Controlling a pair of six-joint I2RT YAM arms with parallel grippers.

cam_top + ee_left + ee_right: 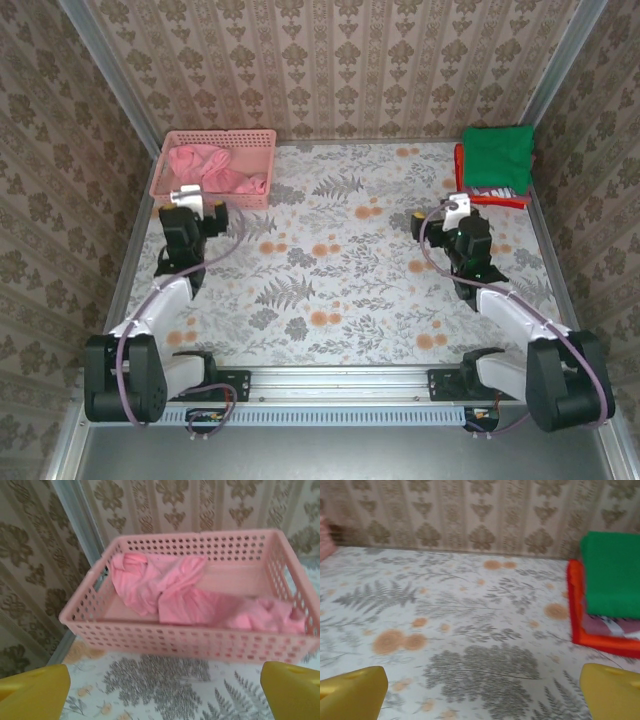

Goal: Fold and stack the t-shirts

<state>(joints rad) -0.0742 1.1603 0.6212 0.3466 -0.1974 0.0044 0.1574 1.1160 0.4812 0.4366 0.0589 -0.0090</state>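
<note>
My left gripper (pixel 197 200) is spread wide with nothing between its jaws, hanging over the far left part of the bench (pixel 340 270). In its wrist view the yellow fingertips (pixel 32 692) sit at the two bottom corners, well apart, above the flower-and-fern patterned surface.

Just beyond this gripper, in the far left corner, stands the pink lattice basket (pixel 190 645). The salmon-pink t-shirt (pixel 170 592) lies inside it, crumpled and twisted rather than folded, reaching from the basket's left end to its right end.

My right gripper (pixel 452 212) is also spread wide and empty, over the right part of the bench and pointing towards the far wall. Its own yellow fingertips (pixel 350 692) frame a bare patch of the patterned surface.

To the far right of this gripper, near it but not touching, is the stack of folded t-shirts in the far right corner. The green t-shirt (pixel 497 152) lies on top. The red t-shirt (pixel 600 642) is at the bottom, its edge showing on the left and near sides. Between them is a pale layer (pixel 626 629) that I cannot make out clearly.

Damask wallpaper (pixel 330 60) covers the walls on the left, far and right sides of the bench
</note>
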